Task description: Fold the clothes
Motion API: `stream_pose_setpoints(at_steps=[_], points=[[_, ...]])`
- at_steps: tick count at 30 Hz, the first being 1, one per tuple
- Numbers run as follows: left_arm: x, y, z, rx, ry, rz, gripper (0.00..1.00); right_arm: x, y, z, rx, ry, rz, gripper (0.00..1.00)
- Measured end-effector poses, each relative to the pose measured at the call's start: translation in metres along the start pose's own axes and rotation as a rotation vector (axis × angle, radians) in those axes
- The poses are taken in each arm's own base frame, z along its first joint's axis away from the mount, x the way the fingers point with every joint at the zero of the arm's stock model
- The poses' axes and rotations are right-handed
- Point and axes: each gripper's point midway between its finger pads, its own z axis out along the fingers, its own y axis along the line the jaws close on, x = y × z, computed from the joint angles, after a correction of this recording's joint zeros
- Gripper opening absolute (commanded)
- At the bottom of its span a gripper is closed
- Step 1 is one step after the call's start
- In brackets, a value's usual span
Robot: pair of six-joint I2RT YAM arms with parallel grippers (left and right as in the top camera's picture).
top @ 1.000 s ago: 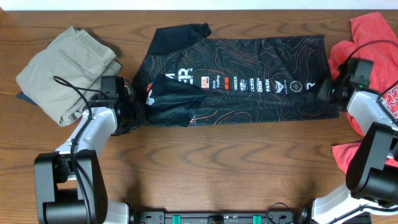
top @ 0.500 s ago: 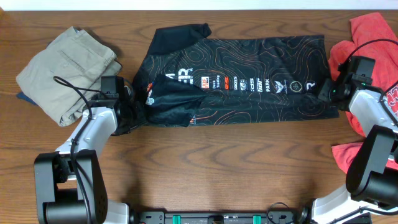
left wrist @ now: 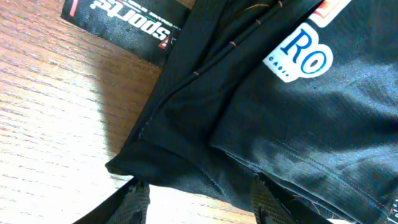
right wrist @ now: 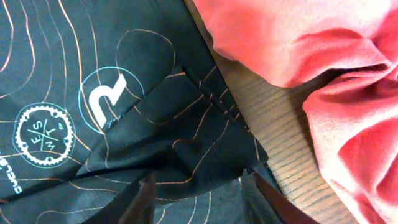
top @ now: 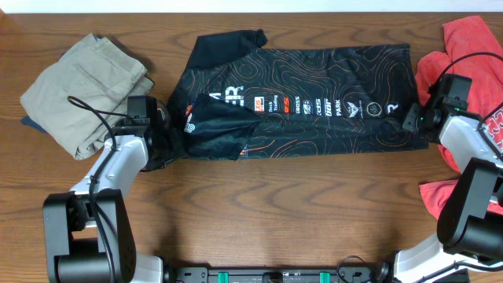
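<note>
The black jersey (top: pixel 314 86) with orange contour lines and sponsor logos lies spread sideways across the far middle of the table, its near left part folded over. My left gripper (top: pixel 163 130) is at its left edge. In the left wrist view (left wrist: pixel 202 202) the fingers are open, with the jersey's folded black corner (left wrist: pixel 280 112) just ahead of them. My right gripper (top: pixel 412 118) is at the jersey's right edge. In the right wrist view (right wrist: pixel 202 199) the fingers are open and straddle a raised fold of the jersey (right wrist: pixel 93 62).
Folded khaki trousers (top: pixel 82 90) lie at the far left. A crumpled red cloth (top: pixel 471 47) lies at the far right beside the jersey's edge and also shows in the right wrist view (right wrist: pixel 298 43). Bare wooden table (top: pixel 275 212) lies in front.
My right gripper shifted slightly at the jersey's right edge. The jersey and the left arm have not visibly moved.
</note>
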Motion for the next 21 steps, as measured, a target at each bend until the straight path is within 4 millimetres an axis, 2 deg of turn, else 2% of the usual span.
stream_pose_setpoints(at_steps=[2, 3, 5, 6, 9, 13, 16, 17, 18, 19, 21], points=[[0.0, 0.0, 0.0, 0.0, 0.0, 0.0, 0.54, 0.003, 0.0, 0.002, 0.001, 0.006, 0.003, 0.35], [0.0, 0.0, 0.0, 0.0, 0.0, 0.0, 0.54, 0.004, -0.001, 0.003, 0.002, 0.009, 0.006, 0.29], [0.0, 0.0, 0.0, 0.0, 0.0, 0.0, 0.54, 0.005, -0.001, 0.007, 0.005, 0.013, 0.009, 0.05], [0.0, 0.0, 0.0, 0.0, 0.0, 0.0, 0.54, 0.006, -0.001, 0.009, 0.007, 0.017, 0.015, 0.01], [0.0, 0.0, 0.0, 0.0, 0.0, 0.0, 0.54, 0.003, -0.001, 0.012, 0.003, 0.005, 0.026, 0.01], [0.0, 0.0, 0.0, 0.0, 0.0, 0.0, 0.54, -0.01, 0.006, 0.011, -0.032, -0.048, 0.038, 0.01], [0.0, 0.0, 0.0, 0.0, 0.0, 0.0, 0.54, -0.036, 0.019, 0.008, -0.106, -0.148, 0.061, 0.01], [0.0, 0.0, 0.0, 0.0, 0.001, 0.0, 0.54, -0.048, 0.025, 0.005, -0.139, -0.193, 0.069, 0.05], [0.0, 0.0, 0.0, 0.0, 0.001, 0.0, 0.54, -0.058, 0.031, 0.002, -0.171, -0.233, 0.079, 0.16], [0.0, 0.0, 0.0, 0.0, 0.001, 0.0, 0.54, -0.066, 0.035, -0.002, -0.198, -0.26, 0.085, 0.31], [0.0, 0.0, 0.0, -0.001, 0.002, 0.0, 0.54, -0.069, 0.04, -0.004, -0.226, -0.266, 0.092, 0.32]])
